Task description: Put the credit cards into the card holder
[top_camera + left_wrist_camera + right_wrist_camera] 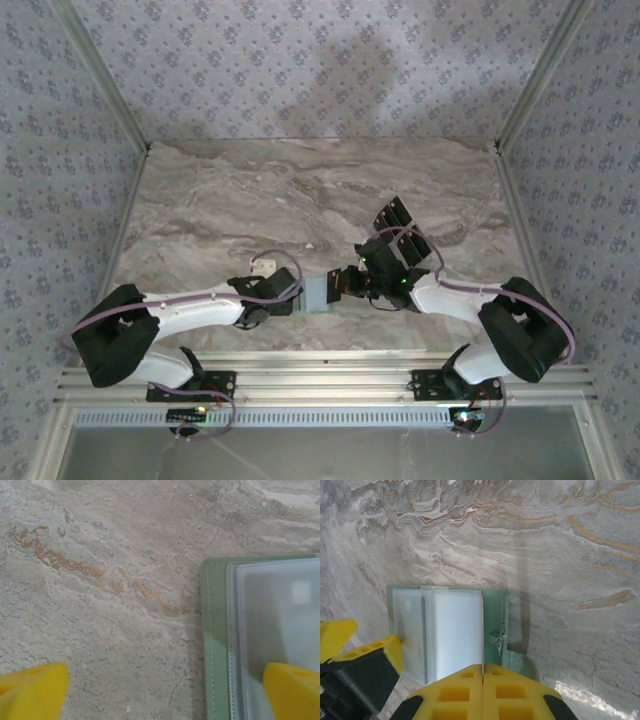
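Card holder (445,625) lies open and flat near the middle of the near edge of the table (250,190), between the two wrists. Its sage-green cover faces down and its clear plastic sleeves face up. A small snap tab (517,662) sticks out from its green side.

The right gripper (482,672) is clenched, its yellow pads pressed together on one black credit card, which stands upright and shows edge-on. The left gripper (160,695) is spread wide. One yellow fingertip (292,690) rests on the plastic sleeve and the other (30,692) sits over bare stone, well off the holder.

The other credit cards (398,214) lie fanned in a black cluster just beyond the right wrist, apart from the holder. How many there are is too small to tell. A purple cable (425,240) from the right arm loops over part of that cluster.

The table is grey-beige marble-patterned stone with pale swirls and a rusty orange vein (60,560). Blue-grey panels (320,60) with a small repeated floral print enclose it at the back and sides, set in pale metal frames. A ribbed aluminium rail (320,380) along the near edge carries both arm bases.
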Controlling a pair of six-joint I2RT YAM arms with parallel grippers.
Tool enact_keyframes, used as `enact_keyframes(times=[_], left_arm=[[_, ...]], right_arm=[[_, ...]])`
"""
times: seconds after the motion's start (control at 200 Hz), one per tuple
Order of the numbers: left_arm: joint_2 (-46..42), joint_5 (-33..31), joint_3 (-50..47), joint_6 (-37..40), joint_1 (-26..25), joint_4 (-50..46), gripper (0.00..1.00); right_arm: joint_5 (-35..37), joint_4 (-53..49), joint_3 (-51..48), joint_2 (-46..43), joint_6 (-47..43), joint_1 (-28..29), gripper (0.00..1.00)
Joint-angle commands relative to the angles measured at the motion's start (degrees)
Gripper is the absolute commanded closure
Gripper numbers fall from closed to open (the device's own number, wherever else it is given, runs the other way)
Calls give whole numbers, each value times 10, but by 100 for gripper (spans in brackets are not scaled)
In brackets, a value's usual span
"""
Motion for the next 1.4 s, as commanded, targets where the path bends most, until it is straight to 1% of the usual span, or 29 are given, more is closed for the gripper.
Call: enact_keyframes(times=[0.0,0.155,0.62,0.964,1.394], left_arm=[[8,-11,-16,-6,-2,-29,0],[8,-10,-16,-10,-3,-31,0],[6,-13,-23,-24,-4,-37,0],[5,-13,-26,-25,-5,-39,0],[2,-14,-28,-25,-5,-39,0]], right_arm=[[8,-38,26,-23,-11,11,100],[18,-20,43,-19,-7,34,100],[20,136,21,59,41,72,100],[27,181,9,91,61,85,100],[32,209,-4,112,72,88,100]])
